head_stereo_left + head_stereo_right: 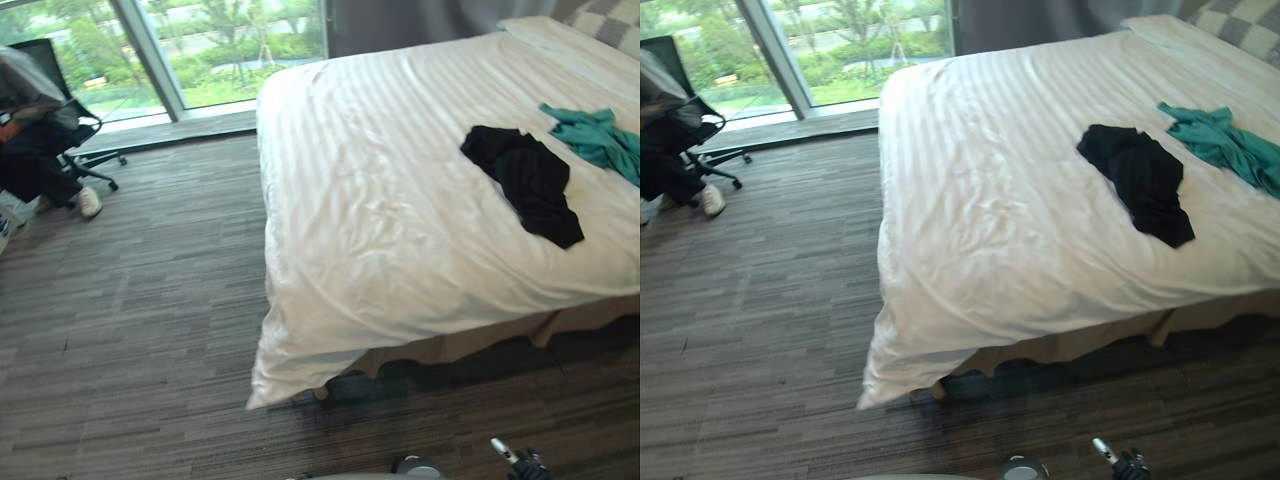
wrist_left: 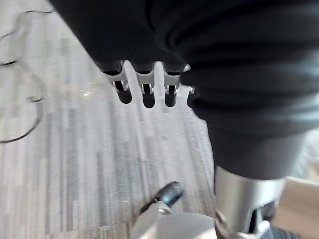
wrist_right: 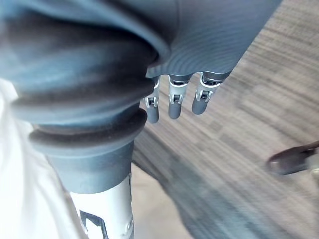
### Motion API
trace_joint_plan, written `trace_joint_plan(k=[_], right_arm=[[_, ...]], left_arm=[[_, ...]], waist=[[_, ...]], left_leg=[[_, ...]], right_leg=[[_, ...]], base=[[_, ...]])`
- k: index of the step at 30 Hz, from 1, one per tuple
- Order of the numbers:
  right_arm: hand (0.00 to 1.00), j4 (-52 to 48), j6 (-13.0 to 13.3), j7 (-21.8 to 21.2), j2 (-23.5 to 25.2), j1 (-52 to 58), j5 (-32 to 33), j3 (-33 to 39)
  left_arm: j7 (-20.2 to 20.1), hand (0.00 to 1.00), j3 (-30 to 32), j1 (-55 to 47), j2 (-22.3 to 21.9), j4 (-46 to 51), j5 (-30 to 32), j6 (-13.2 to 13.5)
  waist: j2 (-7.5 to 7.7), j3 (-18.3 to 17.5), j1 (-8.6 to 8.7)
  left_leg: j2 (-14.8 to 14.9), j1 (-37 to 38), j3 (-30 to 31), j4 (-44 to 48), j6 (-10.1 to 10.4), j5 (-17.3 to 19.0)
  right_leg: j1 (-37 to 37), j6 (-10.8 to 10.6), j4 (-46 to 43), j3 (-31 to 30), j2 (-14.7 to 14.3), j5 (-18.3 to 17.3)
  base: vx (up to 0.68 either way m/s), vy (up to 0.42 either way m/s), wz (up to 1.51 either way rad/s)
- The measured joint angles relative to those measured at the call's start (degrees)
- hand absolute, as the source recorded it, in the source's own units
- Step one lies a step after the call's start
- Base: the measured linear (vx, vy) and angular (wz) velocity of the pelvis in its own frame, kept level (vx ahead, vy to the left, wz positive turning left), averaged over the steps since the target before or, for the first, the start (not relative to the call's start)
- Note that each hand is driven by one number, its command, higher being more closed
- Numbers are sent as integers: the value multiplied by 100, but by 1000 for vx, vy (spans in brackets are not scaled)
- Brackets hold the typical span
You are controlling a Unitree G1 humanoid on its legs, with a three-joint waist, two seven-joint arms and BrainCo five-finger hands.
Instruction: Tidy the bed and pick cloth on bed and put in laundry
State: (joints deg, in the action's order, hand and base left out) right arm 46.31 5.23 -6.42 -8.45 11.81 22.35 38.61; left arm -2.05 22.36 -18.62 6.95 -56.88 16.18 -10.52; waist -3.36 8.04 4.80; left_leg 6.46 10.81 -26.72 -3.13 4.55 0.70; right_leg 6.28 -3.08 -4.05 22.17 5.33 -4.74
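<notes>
A bed with a white striped duvet (image 1: 380,200) fills the right half of the eye views. On it lies a crumpled black cloth (image 1: 528,180), and a teal cloth (image 1: 600,140) lies just beyond, near the right edge. My left hand (image 2: 144,89) hangs over the carpet with straight fingers and holds nothing. My right hand (image 3: 174,99) also hangs low over the carpet, fingers straight and empty, with white fabric beside the arm. Both hands are well short of the cloths.
The duvet's near corner (image 1: 290,370) droops almost to the grey carpet (image 1: 150,330). A person sits on a black office chair (image 1: 60,130) at the far left, by the large window (image 1: 200,50). Pillows (image 1: 600,25) lie at the head of the bed.
</notes>
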Motion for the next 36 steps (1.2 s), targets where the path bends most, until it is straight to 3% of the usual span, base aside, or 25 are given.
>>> trace_joint_plan(k=[1,2,6,8,12,16,19,21,22,25,27,31,34,36], right_arm=[[0,-148,11,-13,-51,-40,81,106],[100,-384,54,-56,-168,-125,167,197],[100,-1798,248,-487,-823,-556,160,64],[100,-2149,291,-673,-1009,-790,95,-288],[100,-2774,348,-1387,-1515,-1773,-105,-2251],[100,-2734,310,-1775,-1547,-2984,-176,-3762],[100,-2553,236,-1929,-1523,-3790,-170,-4332],[100,-2447,88,-1976,-1460,-4685,-142,-4704],[100,-2445,75,-1972,-1425,-4922,-134,-4779],[100,-2467,10,-1822,-1343,-6303,36,-5043],[100,-2469,-225,-1484,-1349,-7192,69,-5100],[100,-2351,-390,-1092,-1478,-7259,27,-5320],[100,-1752,-723,-494,-1500,-7413,-122,-5321],[100,-980,-965,-136,-1518,-7540,-231,-5259]], left_arm=[[21,0,80,-58,-23,-5,-40,44],[87,0,111,-125,-57,-4,-89,159],[218,0,109,-118,-253,85,-457,847],[231,0,5,-114,-250,140,-513,988],[334,0,-538,-79,-243,280,-548,1143],[351,0,-816,93,-211,488,-1166,1225],[333,0,-889,160,-211,566,-1881,1232],[313,0,-946,366,-212,601,-2393,1238],[302,0,-946,428,-212,657,-2508,1238],[128,0,-948,907,-184,1196,-3058,1280],[-12,0,-989,1235,-134,1673,-3506,1255],[-31,0,-1431,1536,-38,1523,-3917,1021],[-27,0,-1828,1950,-118,1237,-4443,916],[-11,0,-1990,2214,-153,1097,-4541,915]], waist=[[26,-18,-24],[27,-68,-74],[28,-207,-60],[78,-235,-69],[244,-300,-138],[298,-247,-432],[401,-156,-634],[513,138,-917],[529,265,-973],[532,1129,-1231],[434,1862,-1428],[304,2043,-1760],[14,2202,-1907],[-147,2276,-2091]], left_leg=[[0,6,9,-15,-1,-2],[-4,3,10,-15,-2,-2],[-73,-26,173,-105,-50,-34],[-80,-50,214,-106,-53,-36],[-134,-140,379,-153,-126,-107],[-207,-315,711,-216,-226,-244],[-243,-456,973,-214,-264,-304],[-243,-680,1143,-80,-268,-310],[-243,-787,1217,5,-268,-310],[-134,-1689,1456,663,-273,-306],[-67,-2335,1687,1060,-275,-304],[-55,-3434,1986,1545,-304,-317],[-155,-4179,2190,1799,-417,-402],[-175,-4451,2202,1790,-419,-448]], right_leg=[[29,5,59,10,-15,35],[57,13,152,6,-30,78],[163,-11,424,120,-37,256],[155,-26,454,135,-43,271],[152,4,564,289,-45,365],[164,-41,625,561,-12,419],[162,-41,630,794,-6,419],[116,-39,606,947,41,417],[64,-35,575,1016,58,414],[-674,144,-80,1120,180,269],[-1241,230,-599,1261,282,129],[-2209,360,-1273,1439,473,-41],[-2904,419,-1882,1571,741,-263],[-3219,463,-2006,1569,804,-294]], base=[[-86,-23,15],[-82,-6,-3],[-72,3,9],[-50,-3,5],[-6,-6,13],[27,7,41],[25,-6,48],[3,-4,44],[-47,2,47],[-137,17,39],[-201,38,40],[-119,21,37],[-109,18,40],[-136,20,17]])
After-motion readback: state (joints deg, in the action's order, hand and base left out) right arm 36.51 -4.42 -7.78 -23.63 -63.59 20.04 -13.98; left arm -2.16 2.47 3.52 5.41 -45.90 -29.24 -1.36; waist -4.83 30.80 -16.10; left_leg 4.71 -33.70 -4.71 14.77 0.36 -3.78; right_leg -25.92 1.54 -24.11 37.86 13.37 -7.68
